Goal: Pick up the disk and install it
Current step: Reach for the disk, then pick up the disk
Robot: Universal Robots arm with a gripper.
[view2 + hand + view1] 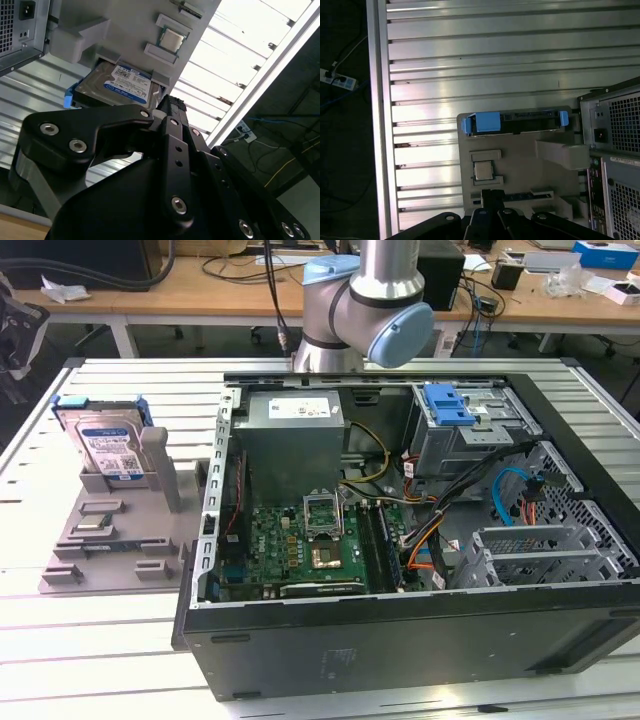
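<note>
You see the arm (365, 300) cut off by the top edge of the exterior view. There, the bottom of the disk (103, 445) is hidden down in the grey stand (160, 470). In the second wrist view, the gripper (170, 107) covers one end of the disk, and the picture's edge cuts off the gripper's body. In the first wrist view, the disk is edge-on, so its label is hidden. The computer case (615, 150) is cut off there too.

Robotics laboratory bench. A robot arm (375, 300) stands at a slatted aluminium table (120, 640) carrying an open computer case (400, 650) and a grey parts fixture (110, 540). Behind it run wooden desks (180, 290) strewn with cables (240, 265) and boxes (605, 255), and a power strip (337, 80) lies on the floor.
</note>
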